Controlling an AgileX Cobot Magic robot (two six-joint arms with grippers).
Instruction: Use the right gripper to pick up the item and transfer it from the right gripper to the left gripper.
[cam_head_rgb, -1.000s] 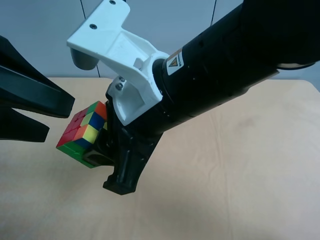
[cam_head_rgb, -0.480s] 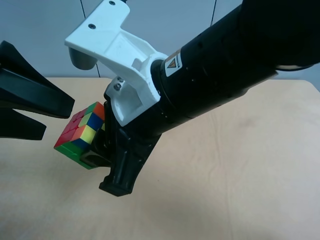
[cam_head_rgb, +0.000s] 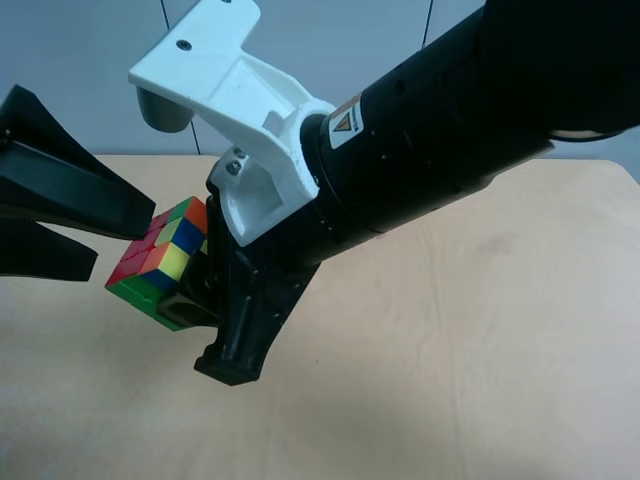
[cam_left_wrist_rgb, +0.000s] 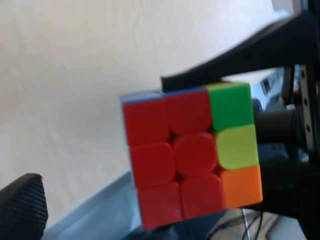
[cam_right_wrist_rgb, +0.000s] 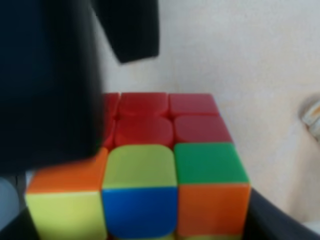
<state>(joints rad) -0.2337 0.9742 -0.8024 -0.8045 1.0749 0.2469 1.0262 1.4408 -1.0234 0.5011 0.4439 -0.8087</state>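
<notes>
The right gripper (cam_head_rgb: 200, 305) is clamped on the cube (cam_head_rgb: 160, 258) and holds it tilted in the air above the tan table (cam_head_rgb: 470, 360). One black jaw reaches past the cube, pointing down at the table. In the right wrist view the cube (cam_right_wrist_rgb: 140, 175) sits close up between dark fingers (cam_right_wrist_rgb: 50, 75), with red squares on top and orange, yellow, green and blue ones below.

The left gripper (cam_head_rgb: 122, 247) stands spread wide just beside the cube. Its upper finger (cam_head_rgb: 80, 195) has its tip at the cube's top corner (whether they touch cannot be told). The cube's mostly red face (cam_left_wrist_rgb: 172, 155) is turned toward the left wrist camera.

Behind the right gripper are a white bracket (cam_head_rgb: 230, 100) and a thick black arm carrying a yellow warning sticker (cam_head_rgb: 347, 123).
</notes>
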